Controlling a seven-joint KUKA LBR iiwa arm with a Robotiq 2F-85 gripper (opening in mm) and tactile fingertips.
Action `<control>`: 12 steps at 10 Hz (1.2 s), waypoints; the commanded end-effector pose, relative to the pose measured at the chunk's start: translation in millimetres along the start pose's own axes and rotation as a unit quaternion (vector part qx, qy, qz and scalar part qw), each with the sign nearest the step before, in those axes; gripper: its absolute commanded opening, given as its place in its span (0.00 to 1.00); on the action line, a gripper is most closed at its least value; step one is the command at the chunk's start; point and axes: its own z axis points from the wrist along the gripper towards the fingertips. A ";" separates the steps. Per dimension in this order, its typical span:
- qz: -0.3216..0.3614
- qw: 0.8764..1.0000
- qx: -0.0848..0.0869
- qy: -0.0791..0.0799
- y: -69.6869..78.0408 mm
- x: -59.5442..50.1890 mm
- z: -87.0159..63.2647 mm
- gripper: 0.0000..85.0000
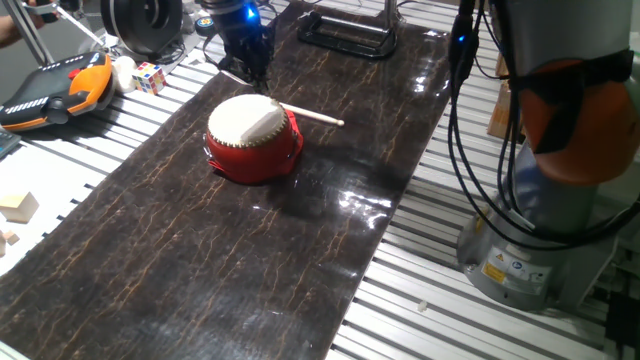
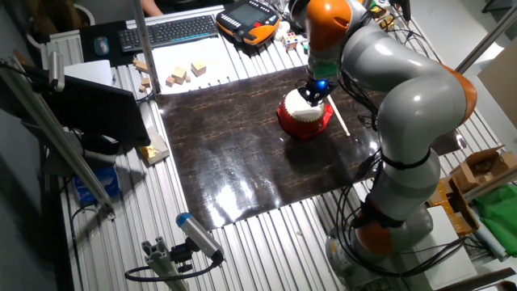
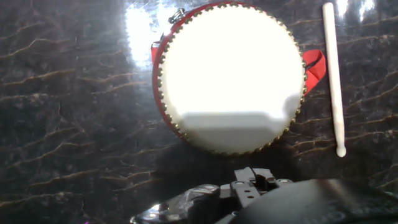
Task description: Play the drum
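Note:
The drum (image 1: 252, 135) is a squat red drum with a cream skin. It stands on the dark mat in the far middle; it also shows in the other fixed view (image 2: 305, 115), and its skin shows in the upper middle of the hand view (image 3: 230, 78). A thin pale stick (image 1: 312, 114) lies beside it on the mat, apart from the gripper (image 3: 333, 74). My gripper (image 1: 254, 72) hangs well above the drum with its dark fingers close together and nothing held. It sits over the drum in the other fixed view (image 2: 315, 89). In the hand view only its body (image 3: 249, 186) shows.
The dark marbled mat (image 1: 200, 250) covers the slatted table. An orange teach pendant (image 1: 60, 90) and a colour cube (image 1: 150, 77) lie at the far left, wooden blocks (image 1: 18, 207) at the left edge. A black frame (image 1: 345, 35) stands behind, the arm's base (image 1: 540, 250) at right.

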 end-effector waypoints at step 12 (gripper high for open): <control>-0.060 0.998 -0.008 -0.005 -87.4 -91.4 29.2 0.01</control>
